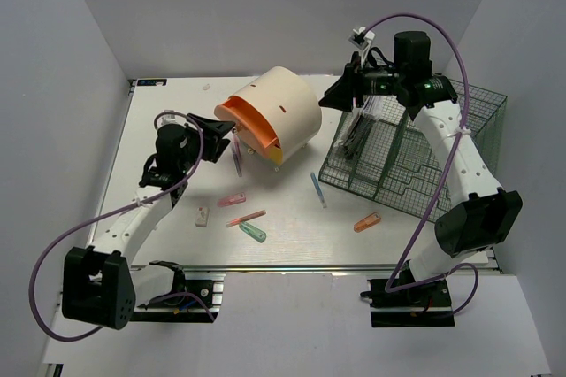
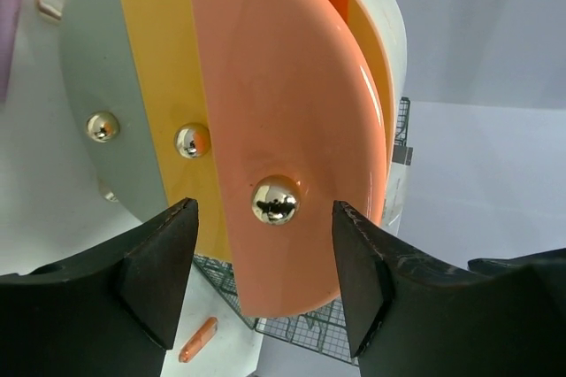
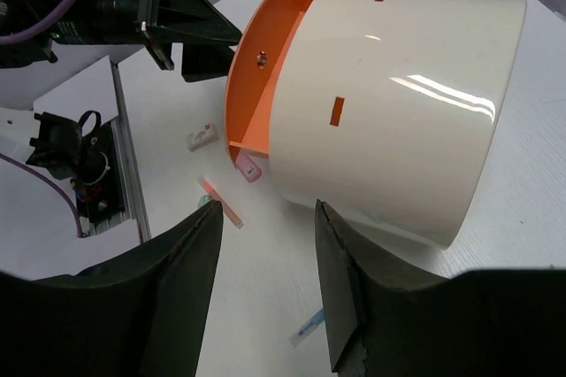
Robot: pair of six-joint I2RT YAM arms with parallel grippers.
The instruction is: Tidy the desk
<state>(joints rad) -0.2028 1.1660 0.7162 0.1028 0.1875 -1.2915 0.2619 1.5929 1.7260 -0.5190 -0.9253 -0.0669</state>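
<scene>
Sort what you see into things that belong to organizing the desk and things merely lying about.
Belongs to the job: desk, cream container, wire basket, orange pen, blue pen, green pen.
Merely about: purple cable, silver rail.

The right claw (image 3: 265,211) hangs over the white bench (image 3: 523,218), its dark fingers spread with nothing between them. Ahead, a cream cylinder (image 3: 398,103) lies on its side (orange rim turned towards the left claw (image 3: 217,48)). A pink pen (image 3: 221,203) and a white clip (image 3: 203,135) lie near that rim.
</scene>
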